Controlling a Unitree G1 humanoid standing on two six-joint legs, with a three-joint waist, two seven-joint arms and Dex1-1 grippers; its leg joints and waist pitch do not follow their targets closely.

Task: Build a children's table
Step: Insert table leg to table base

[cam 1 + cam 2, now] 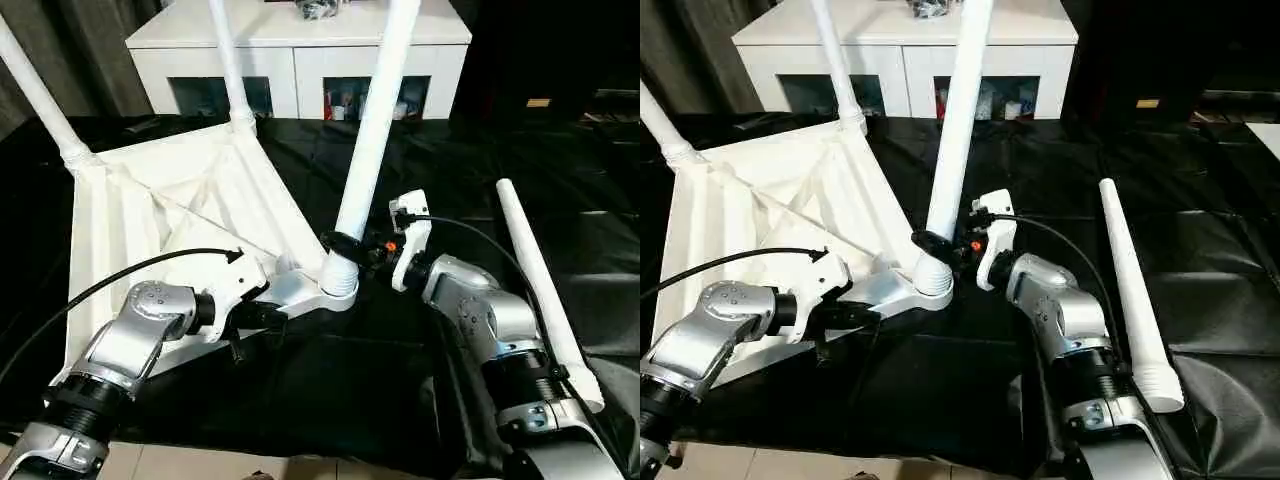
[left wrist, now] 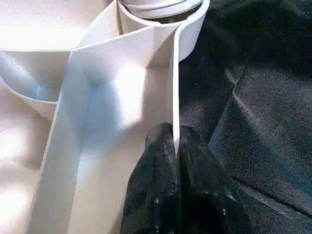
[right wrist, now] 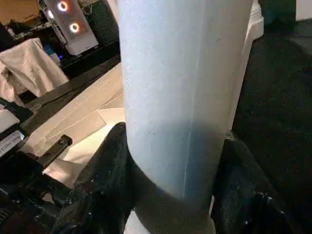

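Note:
The children's table [image 1: 180, 200] lies upside down on a black cloth, its ribbed underside facing up. Two legs [image 1: 228, 60] [image 1: 40, 95] stand in its far corners. A third leg [image 1: 375, 130] stands in the near corner socket [image 1: 340, 280]. My right gripper [image 1: 345, 245] is shut around this leg just above the socket, with a finger [image 3: 107, 170] on each side of it. My left gripper [image 1: 265, 315] is shut on the thin rim wall [image 2: 174, 73] of the table top, a short way from that corner.
A loose white leg [image 1: 545, 290] lies on the cloth beside my right forearm. A white cabinet [image 1: 300, 50] with glass doors stands behind the table. The cloth's front edge runs just below my arms.

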